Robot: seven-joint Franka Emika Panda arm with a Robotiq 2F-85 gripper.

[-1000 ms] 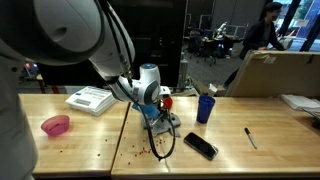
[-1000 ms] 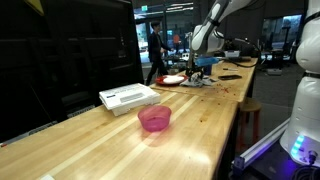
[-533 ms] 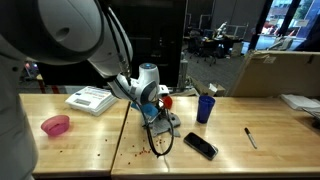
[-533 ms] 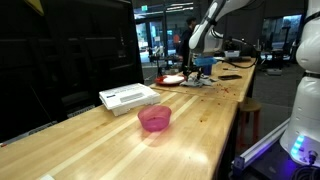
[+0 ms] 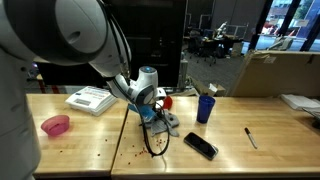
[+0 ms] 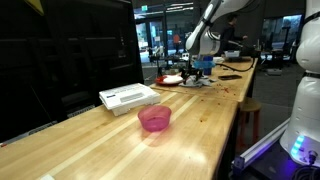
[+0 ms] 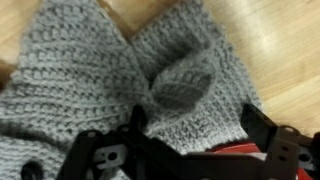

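The grey crocheted wool cloth [image 7: 110,70] is lying bunched up on the light wooden table [image 7: 292,55] right under me, and I'm hanging my black gripper [image 7: 183,150] just over it with the jaws spread wide, gripping nothing, while a blue plastic cup [image 5: 205,107] and a flat black phone [image 5: 200,146] are sitting nearby.

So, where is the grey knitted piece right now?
The grey knitted piece lies on the wooden table right below the gripper, filling the wrist view; in an exterior view the black phone and the blue cup are nearby.
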